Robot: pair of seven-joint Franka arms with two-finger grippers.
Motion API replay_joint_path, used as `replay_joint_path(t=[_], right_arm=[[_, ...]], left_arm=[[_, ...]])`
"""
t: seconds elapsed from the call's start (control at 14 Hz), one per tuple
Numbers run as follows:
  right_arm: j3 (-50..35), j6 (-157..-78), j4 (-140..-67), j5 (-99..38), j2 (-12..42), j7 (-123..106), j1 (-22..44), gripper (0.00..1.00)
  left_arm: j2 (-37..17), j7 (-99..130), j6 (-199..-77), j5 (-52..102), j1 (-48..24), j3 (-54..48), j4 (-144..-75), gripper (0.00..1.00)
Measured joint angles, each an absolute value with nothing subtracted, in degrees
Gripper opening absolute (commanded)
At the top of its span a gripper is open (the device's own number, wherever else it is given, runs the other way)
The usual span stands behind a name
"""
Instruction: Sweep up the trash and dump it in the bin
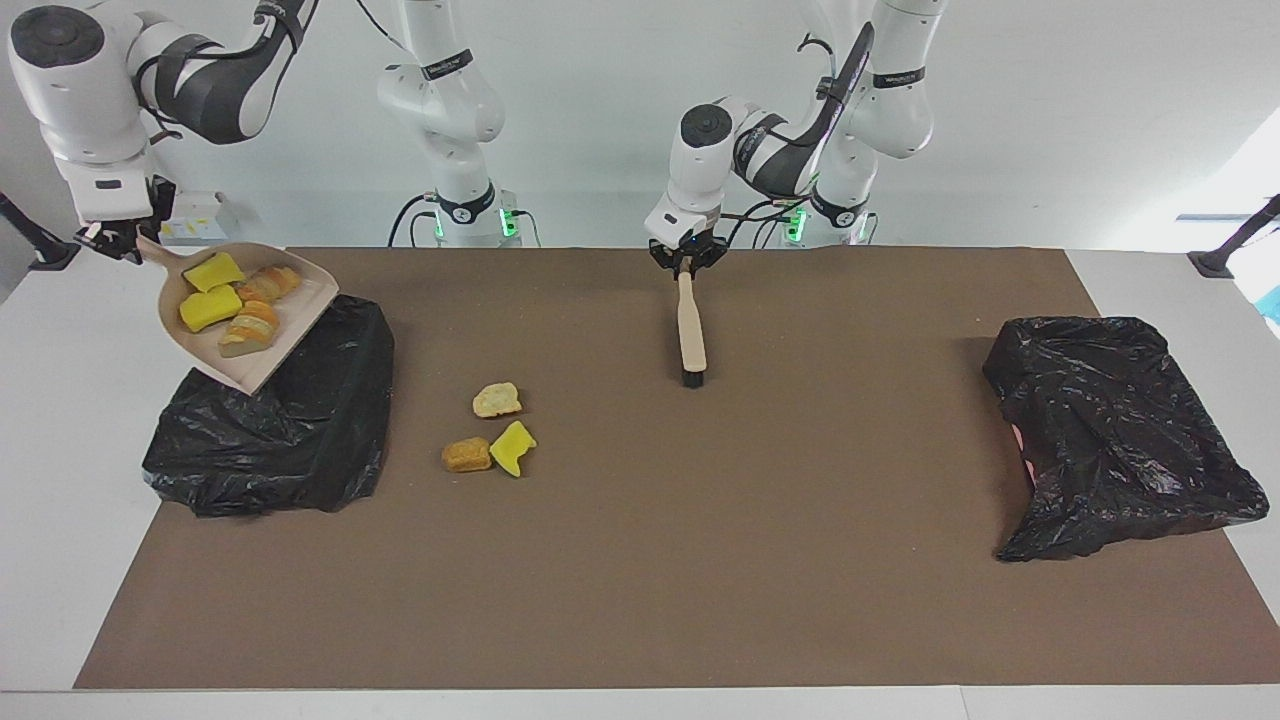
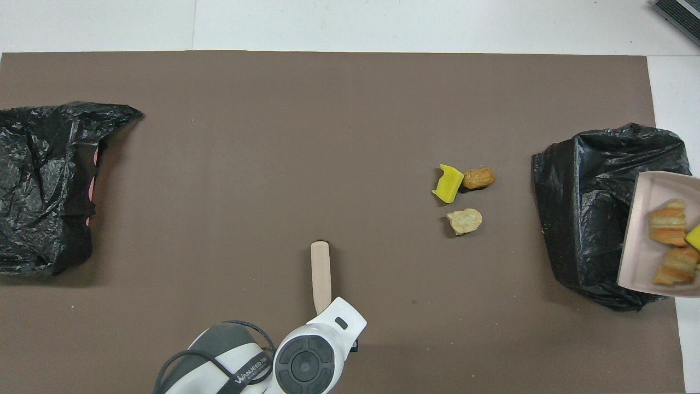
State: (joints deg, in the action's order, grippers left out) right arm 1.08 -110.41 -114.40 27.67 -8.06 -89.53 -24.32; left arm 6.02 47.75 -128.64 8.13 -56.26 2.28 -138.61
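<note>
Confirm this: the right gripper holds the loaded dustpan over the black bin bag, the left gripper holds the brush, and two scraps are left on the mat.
Wrong on the count. The facing view shows three scraps on the mat, not two. The rest stands: the right gripper holds the loaded dustpan over the black bin bag, and the left gripper holds the brush.

White arms (image 1: 440, 90) with dark grey joint shells, black cables, round caps and green base lights.

"WANJEEO" lettering on left arm (image 2: 240, 372) grey band.
</note>
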Motion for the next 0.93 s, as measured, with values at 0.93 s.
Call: replay_joint_path(t=[0.93], right_arm=[[0.24,-113.03,-114.39,45.48,-5.13,-89.53,-18.42,0.00]], left_arm=[[6.53,34.78,-119.10,6.98,-32.96,4.65,-132.47,1.00]])
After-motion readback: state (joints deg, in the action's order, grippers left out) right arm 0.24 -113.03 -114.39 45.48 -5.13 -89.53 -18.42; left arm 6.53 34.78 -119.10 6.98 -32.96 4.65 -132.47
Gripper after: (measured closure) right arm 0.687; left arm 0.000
